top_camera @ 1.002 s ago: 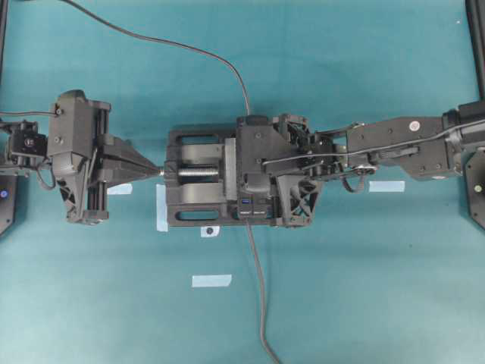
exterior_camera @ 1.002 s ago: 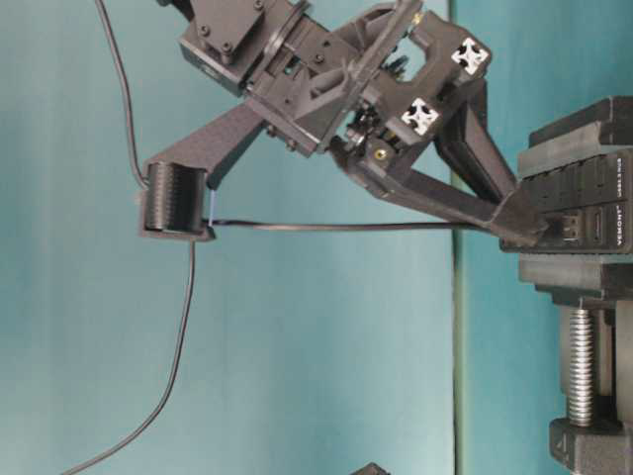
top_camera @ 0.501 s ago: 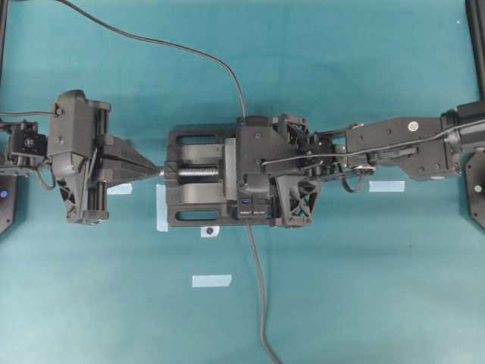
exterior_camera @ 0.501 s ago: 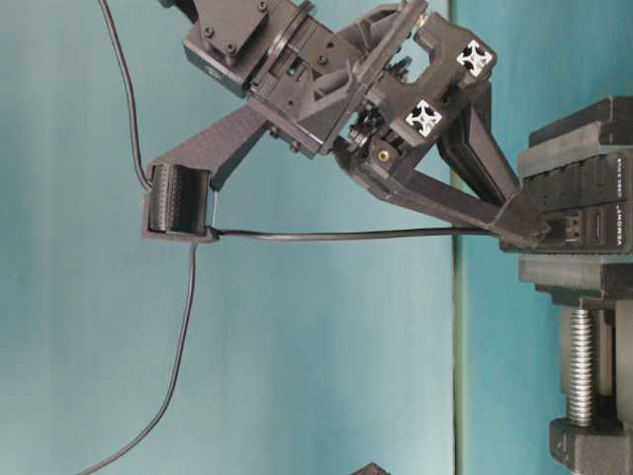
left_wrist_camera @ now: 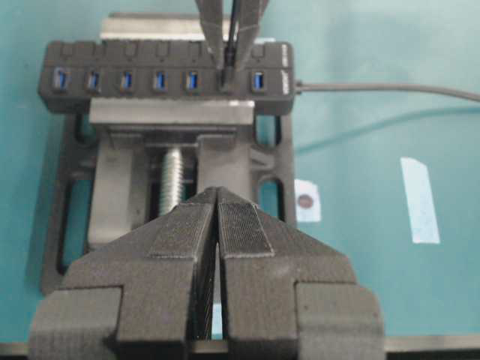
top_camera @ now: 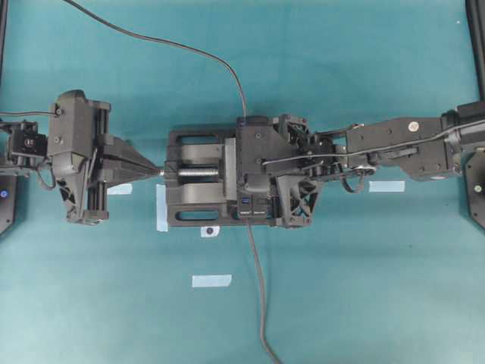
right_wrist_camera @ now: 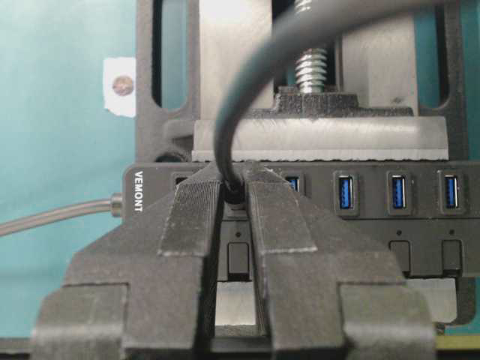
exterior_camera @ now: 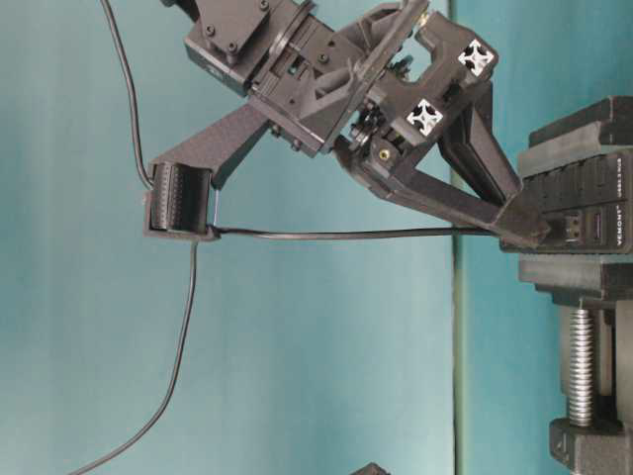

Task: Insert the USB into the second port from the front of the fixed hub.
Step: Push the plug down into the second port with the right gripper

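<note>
Teal mat [top_camera: 364, 288], bench vise [top_camera: 193, 187] mid-scene clamping the fixed hub [left_wrist_camera: 165, 79]. Right gripper [right_wrist_camera: 234, 196] pinches the USB [right_wrist_camera: 235, 196] at the hub's second port. Left gripper [left_wrist_camera: 218, 196] fully closed, empty, left of the vise.

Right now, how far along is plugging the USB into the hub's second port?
Done: the right gripper has its jaws shut on the USB and has carried it to the fixed hub, which is clamped in the vise. In hand: the plug sits at the second port from the cable end. Whether it is fully seated cannot be told. Left: release. The left gripper waits shut, apart from the hub.
</note>
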Action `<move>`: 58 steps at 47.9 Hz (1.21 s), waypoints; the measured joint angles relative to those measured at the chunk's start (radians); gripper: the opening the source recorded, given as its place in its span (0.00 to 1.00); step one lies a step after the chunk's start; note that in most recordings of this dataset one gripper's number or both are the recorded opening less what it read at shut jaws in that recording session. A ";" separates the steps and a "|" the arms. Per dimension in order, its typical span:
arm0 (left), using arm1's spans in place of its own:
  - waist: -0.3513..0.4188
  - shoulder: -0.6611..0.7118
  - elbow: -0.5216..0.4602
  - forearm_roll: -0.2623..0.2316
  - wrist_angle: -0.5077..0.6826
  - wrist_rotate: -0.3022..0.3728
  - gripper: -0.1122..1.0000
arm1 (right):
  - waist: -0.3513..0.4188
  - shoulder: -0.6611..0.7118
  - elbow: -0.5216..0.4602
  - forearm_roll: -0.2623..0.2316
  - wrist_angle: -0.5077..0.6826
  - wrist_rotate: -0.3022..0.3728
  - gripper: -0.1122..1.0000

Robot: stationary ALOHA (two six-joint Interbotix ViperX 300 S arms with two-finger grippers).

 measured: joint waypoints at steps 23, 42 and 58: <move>0.000 -0.002 0.000 -0.002 0.000 0.000 0.10 | -0.003 0.002 0.014 0.005 0.000 0.002 0.14; 0.000 0.000 0.000 -0.002 0.000 0.000 0.10 | -0.003 0.005 0.014 0.006 0.000 0.002 0.14; 0.000 -0.002 0.000 -0.002 0.002 0.000 0.10 | -0.003 0.009 0.011 0.006 0.029 0.002 0.14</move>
